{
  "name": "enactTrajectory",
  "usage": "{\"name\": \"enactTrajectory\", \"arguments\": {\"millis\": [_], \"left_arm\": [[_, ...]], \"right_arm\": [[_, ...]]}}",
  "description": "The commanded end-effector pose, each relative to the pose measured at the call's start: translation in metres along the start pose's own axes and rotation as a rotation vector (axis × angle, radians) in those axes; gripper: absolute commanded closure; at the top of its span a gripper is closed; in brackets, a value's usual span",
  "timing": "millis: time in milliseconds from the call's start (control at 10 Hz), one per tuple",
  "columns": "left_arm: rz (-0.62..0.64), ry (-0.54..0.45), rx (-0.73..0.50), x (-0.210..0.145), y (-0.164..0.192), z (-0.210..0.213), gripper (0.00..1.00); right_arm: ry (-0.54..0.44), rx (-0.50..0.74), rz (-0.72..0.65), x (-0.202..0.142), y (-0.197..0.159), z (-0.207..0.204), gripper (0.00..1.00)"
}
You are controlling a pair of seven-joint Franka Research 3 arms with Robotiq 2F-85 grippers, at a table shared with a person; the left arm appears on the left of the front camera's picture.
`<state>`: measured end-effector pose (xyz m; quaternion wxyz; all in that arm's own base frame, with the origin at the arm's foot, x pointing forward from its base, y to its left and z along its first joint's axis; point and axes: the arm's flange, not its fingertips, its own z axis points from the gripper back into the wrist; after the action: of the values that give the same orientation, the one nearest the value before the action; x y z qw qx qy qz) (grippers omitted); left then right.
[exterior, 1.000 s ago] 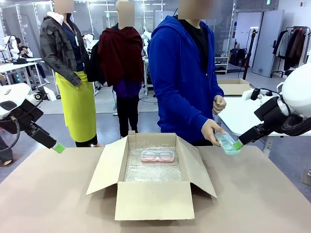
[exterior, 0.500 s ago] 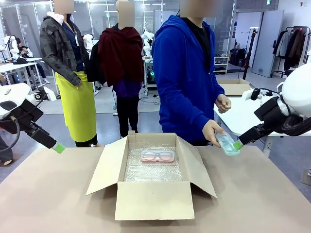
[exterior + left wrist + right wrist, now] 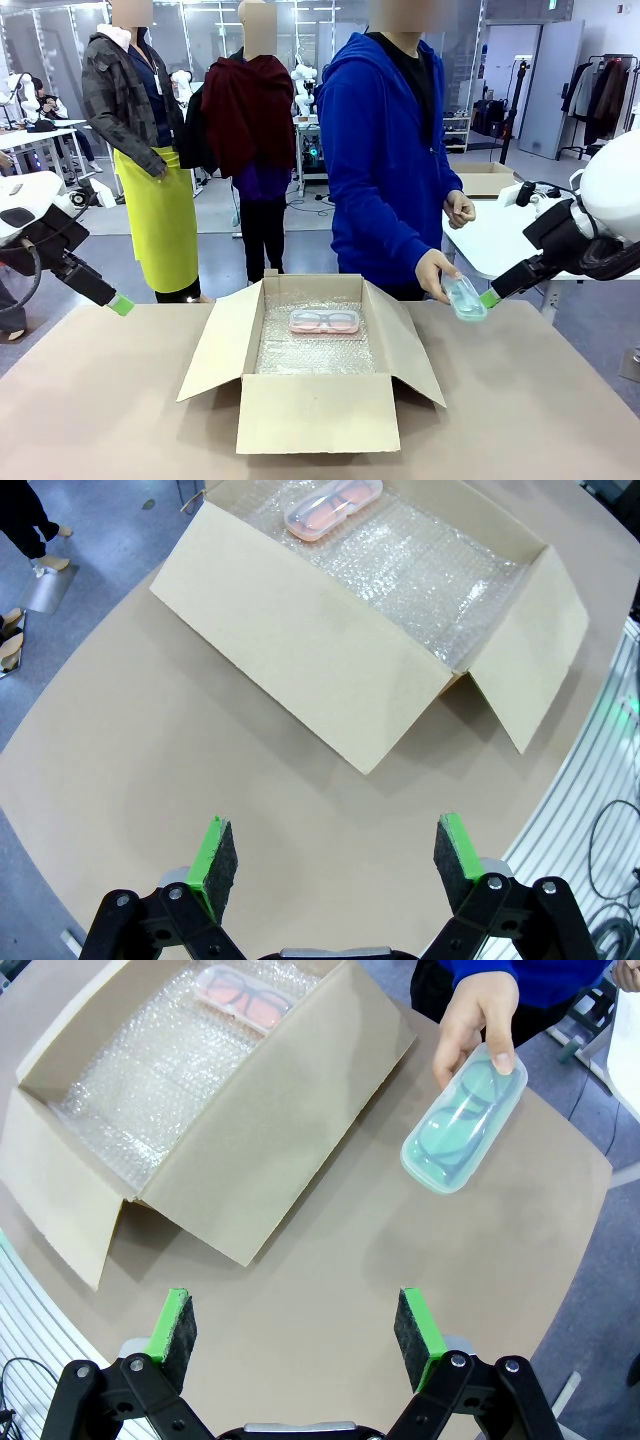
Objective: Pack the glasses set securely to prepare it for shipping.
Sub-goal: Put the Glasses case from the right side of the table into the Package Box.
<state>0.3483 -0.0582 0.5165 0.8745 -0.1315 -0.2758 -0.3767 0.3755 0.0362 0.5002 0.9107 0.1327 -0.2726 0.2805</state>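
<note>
Right of centre in the front view, a person's hand (image 3: 436,272) holds the mint-green case (image 3: 465,298) beside the right fingers (image 3: 412,1325), apart like the left fingers (image 3: 215,852); the pink case (image 3: 324,321) lies in the box (image 3: 310,410), and an off-centre pinch might squirt the slick case loose.

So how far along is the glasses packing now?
Done: the pink case lies on the bubble wrap inside the open cardboard box. In hand: the person's hand holds the mint-green case above the table, near the open right claw. Left: that case into the box, flaps closed.
</note>
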Motion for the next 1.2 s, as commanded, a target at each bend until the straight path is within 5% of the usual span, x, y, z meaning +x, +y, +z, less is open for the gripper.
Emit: {"name": "enactTrajectory", "arguments": {"millis": [0, 1100], "left_arm": [[-0.003, -0.012, -0.009, -0.0003, 0.0012, 0.0009, 0.0], [-0.003, -0.012, -0.009, -0.0003, 0.0012, 0.0009, 0.0]], "right_arm": [[-0.004, -0.01, -0.011, 0.0004, 0.0023, -0.0002, 0.0], [-0.004, -0.01, -0.011, 0.0004, 0.0023, -0.0002, 0.0]]}}
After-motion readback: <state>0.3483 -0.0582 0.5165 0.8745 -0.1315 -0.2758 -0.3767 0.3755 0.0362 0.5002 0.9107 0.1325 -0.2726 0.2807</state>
